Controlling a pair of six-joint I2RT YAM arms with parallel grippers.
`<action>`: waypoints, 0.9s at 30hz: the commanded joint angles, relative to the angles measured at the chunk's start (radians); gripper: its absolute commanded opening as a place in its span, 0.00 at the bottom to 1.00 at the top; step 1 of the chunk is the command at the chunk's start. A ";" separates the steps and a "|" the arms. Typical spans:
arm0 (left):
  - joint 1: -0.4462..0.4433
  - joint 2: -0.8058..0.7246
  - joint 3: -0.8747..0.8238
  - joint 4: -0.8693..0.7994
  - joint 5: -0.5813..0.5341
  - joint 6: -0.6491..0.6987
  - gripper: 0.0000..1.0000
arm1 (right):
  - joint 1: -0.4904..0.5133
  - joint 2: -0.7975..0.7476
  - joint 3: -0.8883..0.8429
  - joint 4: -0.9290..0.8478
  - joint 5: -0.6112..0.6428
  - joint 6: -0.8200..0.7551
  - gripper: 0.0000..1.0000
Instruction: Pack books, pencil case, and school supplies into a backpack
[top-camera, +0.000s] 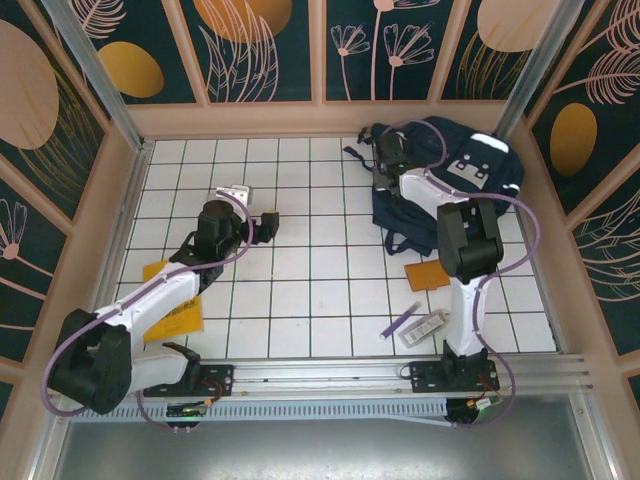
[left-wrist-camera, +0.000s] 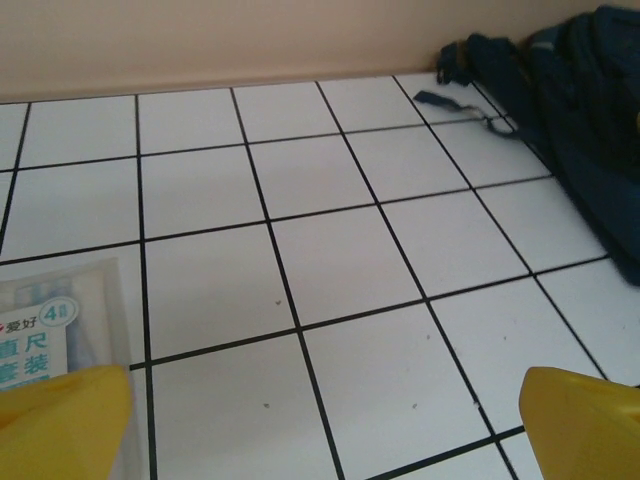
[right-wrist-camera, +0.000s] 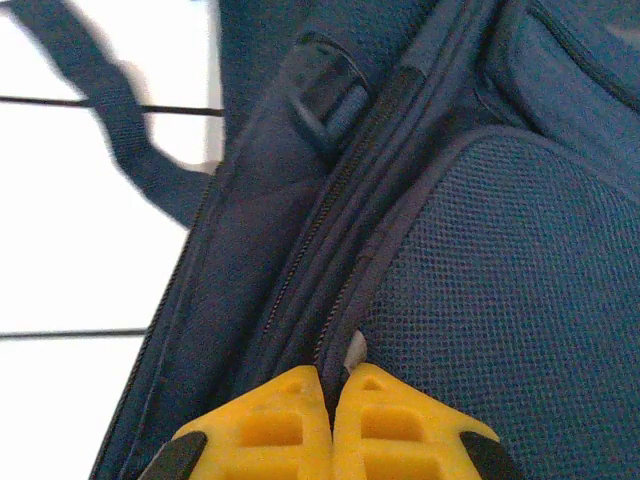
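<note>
While the right arm (top-camera: 465, 240) reaches out across the table (top-camera: 300, 300), the right jaws are pressed tight together, yellow fingers (right-wrist-camera: 270, 430) side by side with no gap, nosed down onto the backpack (top-camera: 455, 170). They sit right on the zip line (right-wrist-camera: 330, 230), which runs away from the tips between plain navy fabric on one side and a mesh panel (right-wrist-camera: 500, 300) on the other. A tiny pale tab (right-wrist-camera: 354, 348) sits just at the tips; whether it's actually nipped between them, I can't tell. A dark buckle (right-wrist-camera: 335, 95) lies further ahead of those jaws, and a loose strap (right-wrist-camera: 110, 110) trails off to their left over the white tiles. Over on the other side, look at the left arm (top-camera: 160, 290): the left jaws are spread wide, gripping nothing, bare table between them. A clear stationery pack (left-wrist-camera: 60, 330) with printed characters lies just ahead of their left-hand finger, its near end hidden behind it, and the backpack is well off ahead and to the right of those jaws. Behind the right jaws, back toward that arm's base, lie the orange book (top-camera: 430, 272), then the purple pen (top-camera: 402, 322) and another clear pack (top-camera: 432, 322), those two side by side. The yellow book (top-camera: 180, 320) lies partly under the left arm, well behind the left jaws.
</note>
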 joint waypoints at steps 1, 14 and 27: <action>-0.004 -0.055 -0.001 -0.033 -0.028 -0.069 0.99 | 0.135 -0.090 -0.015 0.129 -0.283 -0.178 0.00; -0.004 0.027 0.158 -0.262 0.029 -0.113 0.99 | 0.310 -0.189 -0.085 0.308 -0.573 0.135 0.61; -0.012 0.182 0.327 -0.272 0.223 0.458 0.95 | -0.112 -0.267 -0.312 0.206 -0.770 0.354 0.60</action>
